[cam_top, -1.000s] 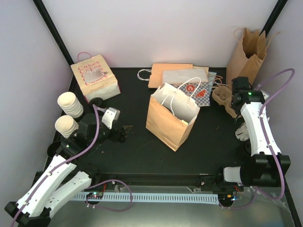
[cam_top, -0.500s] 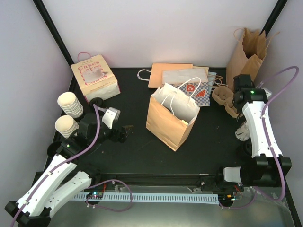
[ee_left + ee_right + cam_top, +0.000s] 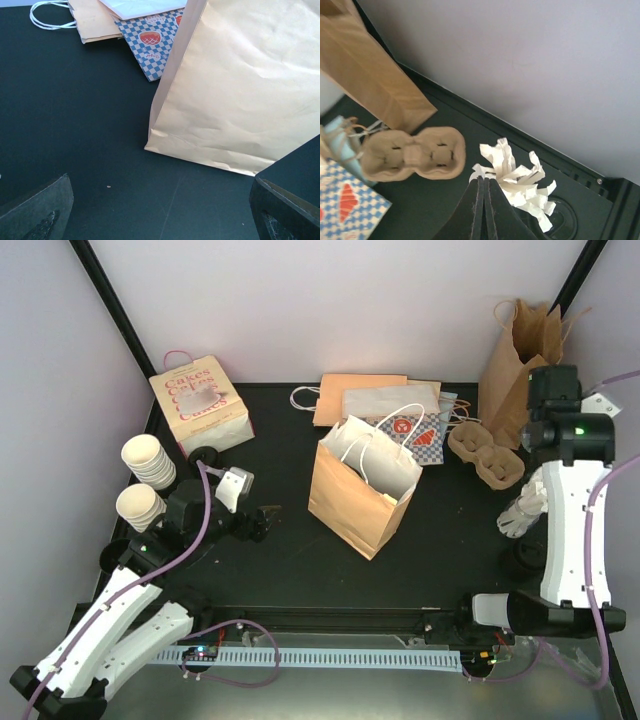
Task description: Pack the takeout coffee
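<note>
Since no lidded cup shows in either grip or in the mouth of the bag (image 3: 362, 488), packing looks barely begun: by my reading the pick, the carry and the drop into the bag are all left. Seen from its wrist, the right gripper (image 3: 482, 182) has its fingers pressed together with nothing between them, poised high and pointing down at the far right corner. Just under its tips lies a tuft of shredded paper (image 3: 517, 175), to their left an empty pulp carrier (image 3: 412, 155), and beyond that the foot of a tall brown bag (image 3: 370, 70) against the wall. From above, that arm stands nearly upright, forearm lifted well off the table (image 3: 290, 570). On the other side, the left gripper (image 3: 160, 207) is spread wide and holds nothing, set low over the tabletop with its jaws aimed at the bag's side, which stands just ahead of it. Behind that arm sit stacked cups (image 3: 148, 462), lidless. As for the coffee, I cannot place it with any certainty; a dark round shape (image 3: 205, 454) beside the cake box (image 3: 200, 405), back and left of the left gripper, may be a lid, but it is too small to tell.
</note>
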Controlling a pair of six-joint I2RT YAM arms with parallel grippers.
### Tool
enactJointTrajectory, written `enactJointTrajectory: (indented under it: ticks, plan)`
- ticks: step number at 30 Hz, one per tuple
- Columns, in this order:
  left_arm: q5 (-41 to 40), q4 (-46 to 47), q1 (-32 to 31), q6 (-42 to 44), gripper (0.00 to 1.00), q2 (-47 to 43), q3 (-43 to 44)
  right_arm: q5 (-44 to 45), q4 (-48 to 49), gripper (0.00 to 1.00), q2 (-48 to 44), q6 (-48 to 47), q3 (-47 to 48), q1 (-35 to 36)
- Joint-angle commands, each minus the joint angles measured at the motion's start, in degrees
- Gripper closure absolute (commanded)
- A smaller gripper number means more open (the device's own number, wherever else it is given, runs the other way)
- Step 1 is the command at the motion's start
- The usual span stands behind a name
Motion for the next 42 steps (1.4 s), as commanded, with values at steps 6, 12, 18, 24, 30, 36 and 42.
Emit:
enactJointTrajectory:
  ticks: [6,12,18,24,30,36,42]
  plan:
    - [0.61,0.67,0.42,1.08,0.01,0.09,0.11,-9.89,-4.88,0.96,-2.23,-3.48,13.12,-0.30]
    - [0.68,0.85,0.47,1.15,0.01,0.25,0.11,-21.97,-3.24,0.99,-2.58,-7.05,17.23,-0.29]
    - [0.95,0.86,0.41,1.24,0.01,0.50,0.02,-39.66,4.30,0.99,-5.55,-11.07,15.42,-0.28]
    - [1.05,0.95,0.40,1.42,0.01,0.60,-0.11,-58.05,16.65,0.99,-10.57,-11.76,8.01,-0.29]
    - [1.26,1.10,0.43,1.51,0.01,0.93,-0.25,-67.59,33.47,0.99,-18.56,-8.53,-2.36,-0.35]
    - [1.39,1.36,0.40,1.77,0.01,1.56,-0.08,-77.24,43.97,0.99,-20.18,-3.60,-4.65,-0.30]
    - [1.37,1.39,0.40,1.90,0.01,1.73,-0.16,-89.30,58.02,0.99,-19.26,4.69,-7.46,-0.27]
